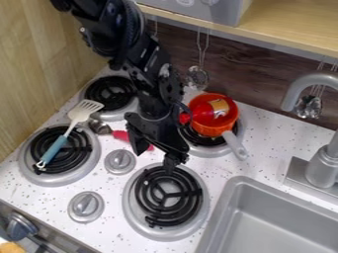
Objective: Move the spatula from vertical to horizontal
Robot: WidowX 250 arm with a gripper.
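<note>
My fingers point(155, 154) hang spread above the stove, presumably leaving room to admit a handle. The spatula point(55, 148) lies slantwise across a burner point(96, 154) by the wooden wall, its coils likely propping the handle graspably.

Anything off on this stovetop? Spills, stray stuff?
Red bottle-like item lying in the orange pot, one end over the rim; odd as pot contents. Spatula lies across the lower-left burner, a strange spot to leave it. No spills visible.
</note>
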